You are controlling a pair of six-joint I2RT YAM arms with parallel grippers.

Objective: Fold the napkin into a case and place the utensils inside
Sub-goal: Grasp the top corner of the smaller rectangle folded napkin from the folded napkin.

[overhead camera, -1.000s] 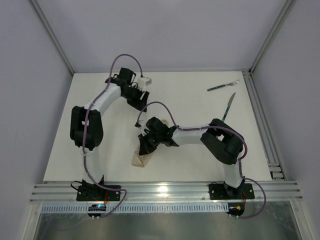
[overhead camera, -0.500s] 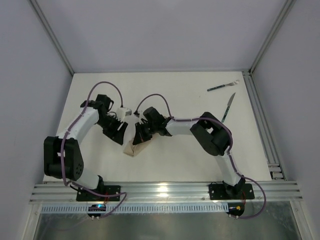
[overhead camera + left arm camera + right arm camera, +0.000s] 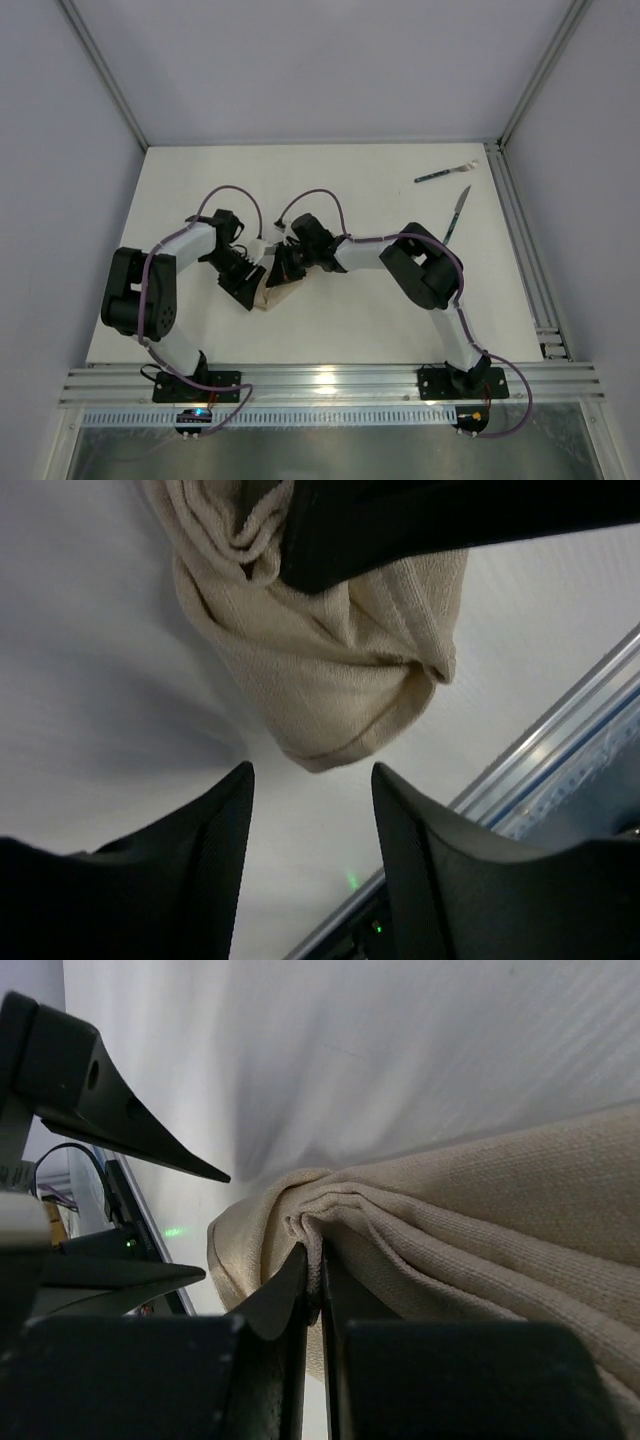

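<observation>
White tabletop [image 3: 380, 320] fills the enclosure, with grey walls on three sides. Toward its left middle lies the napkin [image 3: 272, 296], bunched into a loose wad rather than spread flat, and both arms meet over it. The right gripper [image 3: 315, 1260] is clenched on a raised ridge of folds, the cloth pinched thin between its fingers. The left gripper [image 3: 312, 780] hangs just beside the wad's rounded end, fingers parted and nothing between them. At the far right lie the fork [image 3: 445, 172] and the knife [image 3: 458, 212], well apart from the cloth.

The cloth looks light, limp and coarse-woven. It should grip well, but it will probably sag and crumple wherever it is unsupported, and a pinch in the middle would likely only drag a heap. A hemmed corner or edge for each gripper looks like the better hold, so the cloth can be drawn flat before any fold. The cutlery is slim, hard and probably slippery, so the handles seem the safest place to take it.
</observation>
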